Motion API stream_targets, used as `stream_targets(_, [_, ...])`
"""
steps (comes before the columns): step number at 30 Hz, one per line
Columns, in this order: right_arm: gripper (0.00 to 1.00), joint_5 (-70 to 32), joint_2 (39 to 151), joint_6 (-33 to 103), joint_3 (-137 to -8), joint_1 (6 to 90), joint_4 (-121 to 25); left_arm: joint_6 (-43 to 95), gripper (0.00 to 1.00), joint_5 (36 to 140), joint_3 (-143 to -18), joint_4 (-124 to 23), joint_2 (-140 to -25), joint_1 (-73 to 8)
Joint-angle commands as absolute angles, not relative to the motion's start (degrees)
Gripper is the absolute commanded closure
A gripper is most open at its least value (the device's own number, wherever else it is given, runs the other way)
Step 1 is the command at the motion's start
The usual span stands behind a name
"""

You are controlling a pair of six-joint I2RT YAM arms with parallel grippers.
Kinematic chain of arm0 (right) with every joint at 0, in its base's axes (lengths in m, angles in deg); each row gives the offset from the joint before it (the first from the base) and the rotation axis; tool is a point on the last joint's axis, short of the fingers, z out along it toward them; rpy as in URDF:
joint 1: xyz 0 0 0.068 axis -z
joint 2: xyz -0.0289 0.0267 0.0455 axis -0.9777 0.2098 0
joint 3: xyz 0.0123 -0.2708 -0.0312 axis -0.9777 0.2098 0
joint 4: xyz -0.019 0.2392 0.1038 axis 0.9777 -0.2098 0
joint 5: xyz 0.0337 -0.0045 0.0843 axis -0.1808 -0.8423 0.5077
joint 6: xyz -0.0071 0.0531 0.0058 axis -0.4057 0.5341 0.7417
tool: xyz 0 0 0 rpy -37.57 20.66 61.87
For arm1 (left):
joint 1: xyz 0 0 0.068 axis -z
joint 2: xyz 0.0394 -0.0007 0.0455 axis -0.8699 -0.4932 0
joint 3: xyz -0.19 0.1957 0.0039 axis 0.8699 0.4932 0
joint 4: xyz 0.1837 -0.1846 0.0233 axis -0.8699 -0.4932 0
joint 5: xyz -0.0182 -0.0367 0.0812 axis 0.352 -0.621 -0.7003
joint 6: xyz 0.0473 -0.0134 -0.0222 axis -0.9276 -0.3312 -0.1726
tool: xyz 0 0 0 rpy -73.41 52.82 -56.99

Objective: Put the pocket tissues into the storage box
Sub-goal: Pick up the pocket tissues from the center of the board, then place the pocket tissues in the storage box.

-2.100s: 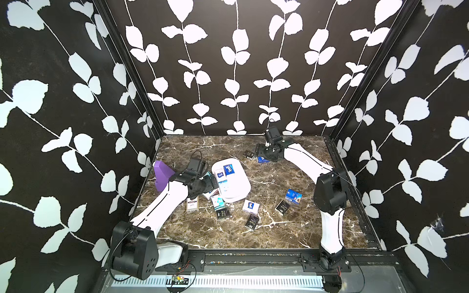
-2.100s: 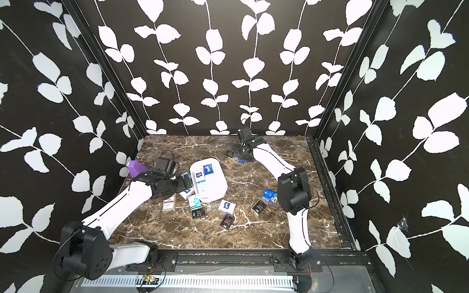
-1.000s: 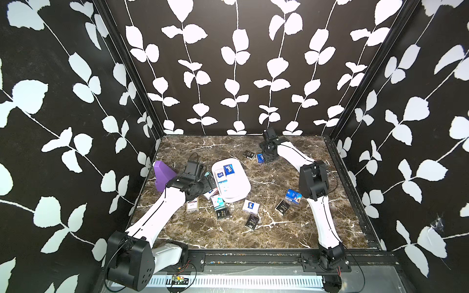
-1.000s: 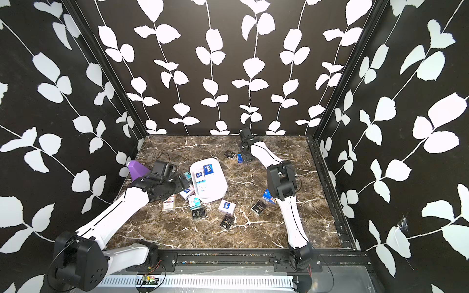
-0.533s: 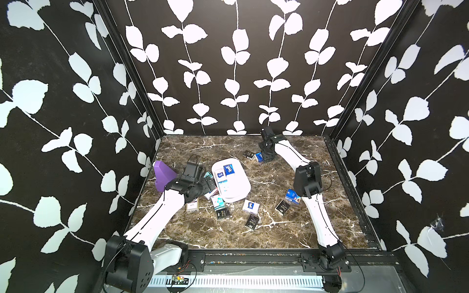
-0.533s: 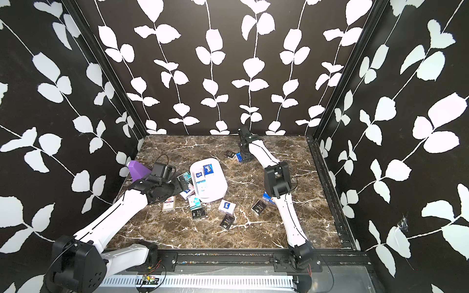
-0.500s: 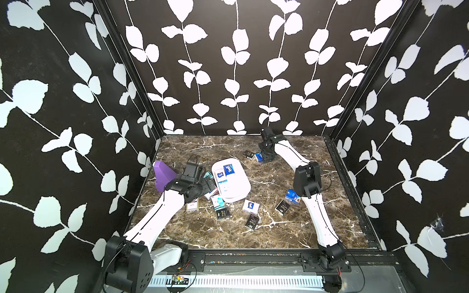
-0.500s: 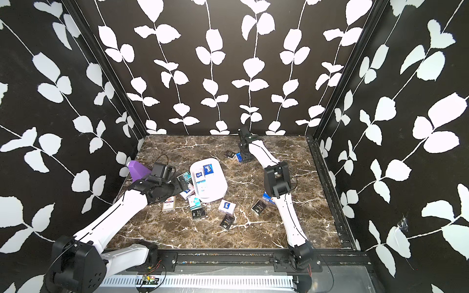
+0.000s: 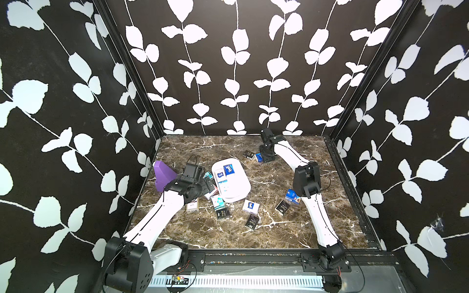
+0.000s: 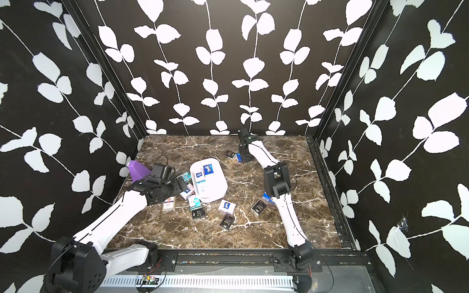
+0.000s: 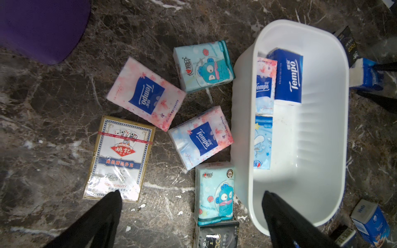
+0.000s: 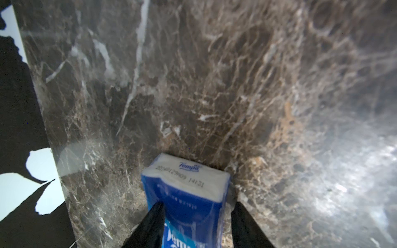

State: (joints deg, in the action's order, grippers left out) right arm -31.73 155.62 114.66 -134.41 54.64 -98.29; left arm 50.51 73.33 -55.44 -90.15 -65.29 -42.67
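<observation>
The white storage box [image 9: 244, 192] [image 10: 220, 189] [image 11: 311, 150] sits left of centre with three pocket tissues inside, among them a blue pack [image 11: 287, 75]. My left gripper [image 11: 190, 196] [image 9: 208, 183] hangs open over the packs beside the box: a pink one [image 11: 146, 93], a teal one [image 11: 203, 65], a pink-and-blue one [image 11: 200, 137] and another teal one [image 11: 214, 191]. Near the back wall my right gripper [image 12: 197, 204] [image 9: 262, 158] [image 10: 240, 157] is closing on the long sides of a blue pack [image 12: 189, 193] resting on the marble.
A purple wedge [image 9: 162, 173] [image 11: 43, 28] stands to the left of the left gripper. A box of playing cards [image 11: 119, 158] lies among the packs. A black pack [image 9: 248, 154] lies next to the right gripper. More packs [image 9: 250, 206] [image 9: 282, 208] lie in front of the box.
The right gripper's jaws are narrowing onto the blue pack at the back. The left arm has shifted only slightly and stays open.
</observation>
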Motion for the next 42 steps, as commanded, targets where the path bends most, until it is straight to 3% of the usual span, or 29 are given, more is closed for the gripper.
stream_targets(1, [0.57, -32.3, 157.3, 113.4, -134.1, 54.6, -99.4, 49.2, 0.01, 72.4, -55.1, -91.8, -64.0, -43.2])
stream_targets(7, [0.78, -33.7, 151.5, 107.6, -126.1, 54.7, -92.0, 48.6, 0.01, 72.7, -55.9, -91.7, -64.7, -43.3])
stream_targets(16, [0.81, -27.4, 133.4, 94.3, -97.8, 55.0, -72.9, 48.6, 0.01, 75.2, -56.6, -89.4, -66.9, -43.4])
stream_targets(24, [0.81, -17.1, 120.8, 75.7, -83.4, 55.1, -73.5, 46.7, 0.01, 77.3, -59.2, -89.3, -69.9, -43.6])
stream_targets(32, [0.81, -8.4, 115.5, 60.6, -83.7, 53.8, -79.3, 44.9, 0.01, 77.5, -61.6, -90.3, -71.1, -43.7])
stream_targets(42, [0.8, -6.8, 123.6, 45.8, -102.7, 44.9, -95.2, 46.5, 0.01, 77.0, -60.3, -90.8, -69.6, -43.7])
